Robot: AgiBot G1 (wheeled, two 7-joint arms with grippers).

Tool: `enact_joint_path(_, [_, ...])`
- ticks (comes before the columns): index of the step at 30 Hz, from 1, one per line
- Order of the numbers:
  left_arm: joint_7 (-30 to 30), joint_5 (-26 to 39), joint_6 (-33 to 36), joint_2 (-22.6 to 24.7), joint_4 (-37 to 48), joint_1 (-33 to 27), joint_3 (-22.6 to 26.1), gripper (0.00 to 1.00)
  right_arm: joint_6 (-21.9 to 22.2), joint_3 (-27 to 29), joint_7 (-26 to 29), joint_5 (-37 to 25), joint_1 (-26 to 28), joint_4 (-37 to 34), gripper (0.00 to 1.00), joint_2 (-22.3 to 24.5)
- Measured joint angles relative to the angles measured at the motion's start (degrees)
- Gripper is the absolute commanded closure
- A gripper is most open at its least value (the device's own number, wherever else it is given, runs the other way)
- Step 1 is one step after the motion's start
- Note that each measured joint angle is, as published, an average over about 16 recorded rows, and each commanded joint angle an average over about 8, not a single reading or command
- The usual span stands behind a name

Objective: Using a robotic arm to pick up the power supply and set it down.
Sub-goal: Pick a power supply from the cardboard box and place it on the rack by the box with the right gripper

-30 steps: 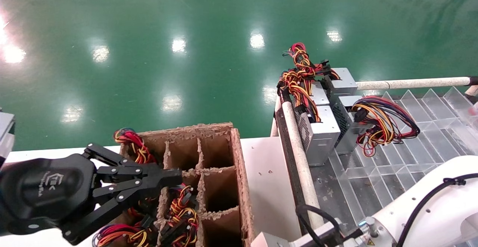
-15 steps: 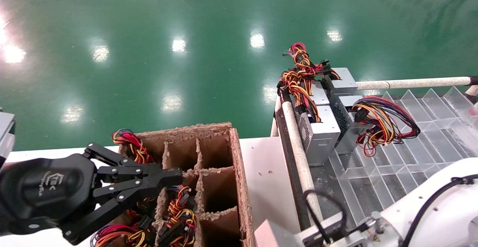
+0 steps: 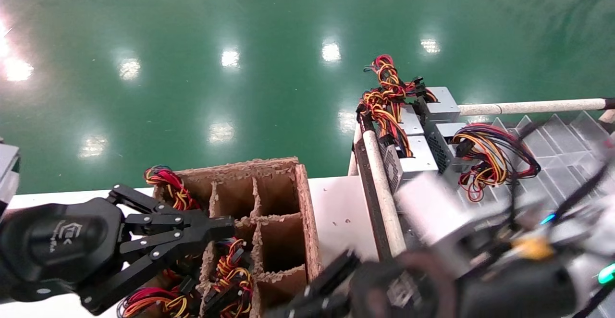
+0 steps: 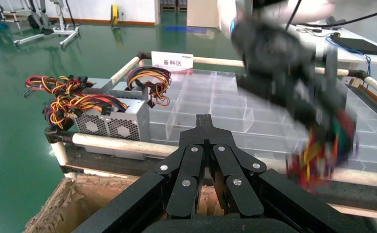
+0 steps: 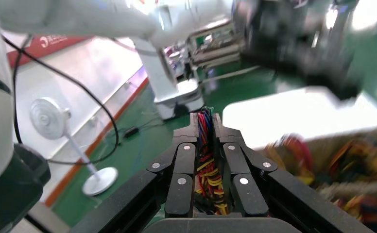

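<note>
The right gripper (image 5: 205, 127) is clamped on a bundle of red, yellow, blue and black wires (image 5: 207, 167), its fingers (image 5: 182, 160) pressed narrow against them. In the head view this gripper (image 3: 307, 303) is a blurred dark shape at the lower right, with part of its arm a blurred pale box just beside it, above the clear divided tray (image 3: 552, 140). 4 silver power supplies (image 3: 418, 157) stand at the tray's far-left corner with wire bunches on top. The left gripper (image 3: 211, 229) hovers over the cardboard divider box (image 3: 283, 202), fingertips (image 4: 204, 127) pressed together, holding nothing; wires fill several of the box's cells.
</note>
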Motion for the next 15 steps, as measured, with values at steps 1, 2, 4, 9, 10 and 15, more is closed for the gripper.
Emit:
enact_joint_path(1, [0.00, 0.00, 0.00, 0.00, 0.00, 0.00, 0.00, 1.00, 0.13, 0.32, 0.15, 0.53, 0.78, 0.62, 1.00, 0.61])
enact_joint_path(2, [0.00, 0.00, 0.00, 0.00, 0.00, 0.00, 0.00, 1.00, 0.29, 0.63, 0.29, 0.97, 1.56, 1.24, 1.00, 1.22])
enact_joint_path(4, [0.00, 0.00, 0.00, 0.00, 0.00, 0.00, 0.00, 1.00, 0.69, 1.26, 0.60, 1.61, 3.17, 2.45, 1.00, 2.43])
enact_joint_path(9, [0.00, 0.00, 0.00, 0.00, 0.00, 0.00, 0.00, 1.00, 2.15, 2.86, 1.53, 2.21, 7.10, 5.35, 1.00, 5.41])
enact_joint_path(10, [0.00, 0.00, 0.00, 0.00, 0.00, 0.00, 0.00, 1.00, 2.53, 3.18, 1.72, 2.15, 7.87, 5.91, 1.00, 6.02])
enact_joint_path(15, [0.00, 0.00, 0.00, 0.00, 0.00, 0.00, 0.00, 1.00, 4.78, 4.72, 2.87, 1.12, 11.63, 8.58, 1.00, 9.45])
